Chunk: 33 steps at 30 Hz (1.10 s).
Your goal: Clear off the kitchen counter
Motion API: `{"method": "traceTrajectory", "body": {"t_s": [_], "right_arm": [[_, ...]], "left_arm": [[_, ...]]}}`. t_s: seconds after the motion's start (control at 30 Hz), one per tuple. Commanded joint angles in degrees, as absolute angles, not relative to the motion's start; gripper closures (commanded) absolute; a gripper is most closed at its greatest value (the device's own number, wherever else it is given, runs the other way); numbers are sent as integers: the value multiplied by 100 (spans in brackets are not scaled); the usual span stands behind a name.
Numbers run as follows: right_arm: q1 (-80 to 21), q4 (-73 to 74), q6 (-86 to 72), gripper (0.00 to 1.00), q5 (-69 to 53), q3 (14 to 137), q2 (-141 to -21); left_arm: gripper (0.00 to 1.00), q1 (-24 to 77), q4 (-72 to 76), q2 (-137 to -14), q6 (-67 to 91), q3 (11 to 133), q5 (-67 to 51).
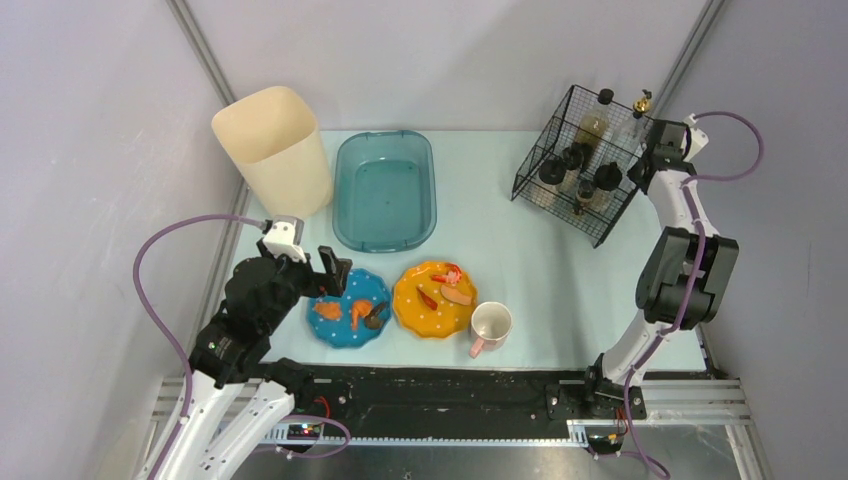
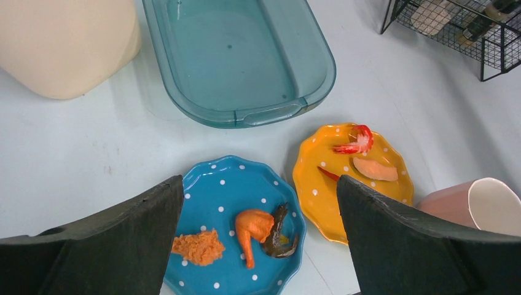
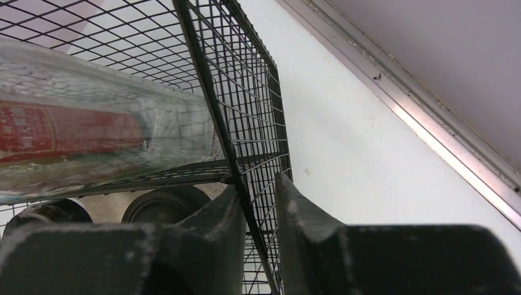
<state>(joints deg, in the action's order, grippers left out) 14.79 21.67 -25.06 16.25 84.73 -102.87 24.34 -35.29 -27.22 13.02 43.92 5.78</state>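
The kitchen counter (image 1: 520, 250) is a pale blue tabletop. At its front left, a blue dotted plate (image 1: 372, 290) carries orange food scraps and a dark piece. My left gripper (image 1: 335, 272) hangs open above this plate (image 2: 227, 184), with nothing between its fingers. An orange dotted plate (image 1: 440, 325) with shrimp and fish bits lies beside it, then a pink mug (image 1: 491, 325) standing upright. At the back right, my right gripper (image 1: 645, 165) straddles the rim wire of the black wire basket (image 3: 246, 92). Its jaws sit nearly closed, with a sliver of light beside the wire.
A teal plastic basin (image 1: 345, 190) holding nothing sits at the back centre. A tall cream bin (image 1: 275, 150) stands to its left. The wire basket (image 1: 580, 160) holds several bottles and jars. Grey walls and metal rails border the counter.
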Motion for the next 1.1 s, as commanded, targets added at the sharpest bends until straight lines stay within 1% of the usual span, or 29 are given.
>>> {"method": "traceTrajectory", "body": {"t_s": [0.0,0.03,0.07,0.1,0.13,0.17,0.23,0.5,0.67,0.7,0.73,0.77,0.8,0.83,0.9,1.07], "right_arm": [[1798,2515,-2763,67,2116,8409,-10010],[1794,2523,-2734,64,2093,8411,-9975],[1794,2542,-2716,55,2088,8415,-9954],[1789,2582,-2681,50,2111,8423,-9915],[1786,2610,-2676,42,2134,8430,-9873],[1785,2656,-2651,37,2144,8447,-9845],[1784,2756,-2613,33,2151,8485,-9766],[1731,3162,-2358,25,2231,8673,-9250],[1647,3345,-2395,21,2247,8708,-8670],[1606,3351,-2406,15,2245,8713,-8513],[1467,3325,-2346,12,2265,8717,-8427],[1366,3293,-2267,3,2386,8714,-8244],[1093,3201,-2081,1,2472,8700,-8147],[682,3160,-1972,1,2672,8687,-7967],[220,2963,-1686,1,2997,8604,-7669],[-1062,2539,-1347,0,3322,8471,-7140]], "left_arm": [[2,2392,-3440,-2678,1257,4401,552],[2,2391,-3442,-2684,1257,4407,553],[2,2395,-3448,-2695,1250,4405,549],[2,2392,-3439,-2696,1249,4406,546],[2,2391,-3442,-2698,1248,4405,545],[2,2391,-3440,-2698,1248,4404,547],[2,2392,-3439,-2696,1248,4404,541],[2,2391,-3441,-2719,1248,4395,528],[2,2393,-3443,-2717,1248,4396,525],[2,2396,-3440,-2716,1248,4395,526],[2,2396,-3444,-2716,1252,4401,531],[2,2393,-3440,-2716,1249,4398,534],[2,2398,-3444,-2720,1249,4402,553],[2,2394,-3445,-2730,1248,4398,562],[2,2395,-3445,-2754,1243,4388,591],[2,2391,-3443,-2834,1239,4377,721]]}}
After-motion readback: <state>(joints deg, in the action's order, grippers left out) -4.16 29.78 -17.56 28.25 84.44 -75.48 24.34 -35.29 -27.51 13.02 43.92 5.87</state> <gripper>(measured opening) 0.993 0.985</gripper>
